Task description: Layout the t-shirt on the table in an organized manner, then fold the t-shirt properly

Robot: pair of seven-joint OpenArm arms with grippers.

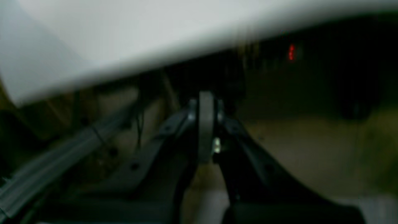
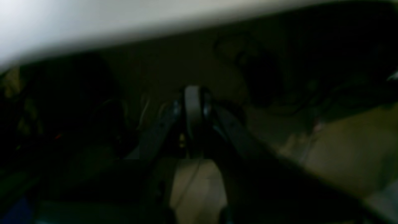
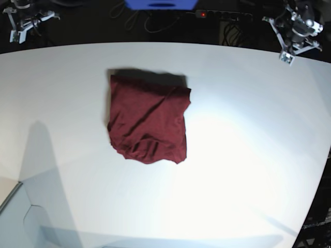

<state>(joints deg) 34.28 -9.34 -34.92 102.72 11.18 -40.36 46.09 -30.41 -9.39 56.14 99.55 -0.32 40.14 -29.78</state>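
Filling almost the whole base view is the table (image 3: 248, 155), big, white and smooth, with a curved far edge. Some soft grey shadows lie on its near left part.

On the table, a bit left of the middle and nearer the far edge, sits the t-shirt (image 3: 149, 121). It is dark red. It is bunched into a rough square lump with folds and wrinkles on it, mostly near its lower end. It is not spread out flat. Nothing is touching it.

Past the far edge of the table the room is dark. A blue thing (image 3: 160, 4) shows at the top middle, and next to it is a black power strip (image 3: 222, 15) with a small red light.

The two arms are up at the far corners, well apart from the shirt. The right gripper (image 3: 23, 23) is at the top left of the base view, off the table. The left gripper (image 3: 294, 39) is at the top right, just over the table's far edge.

Both wrist views are dark and blurry. In each one the two fingers meet in the middle, so the left gripper (image 1: 205, 124) is closed with nothing in it, and the right gripper (image 2: 192, 115) is closed with nothing in it too. The white table edge (image 1: 124, 37) runs across the top of both views.
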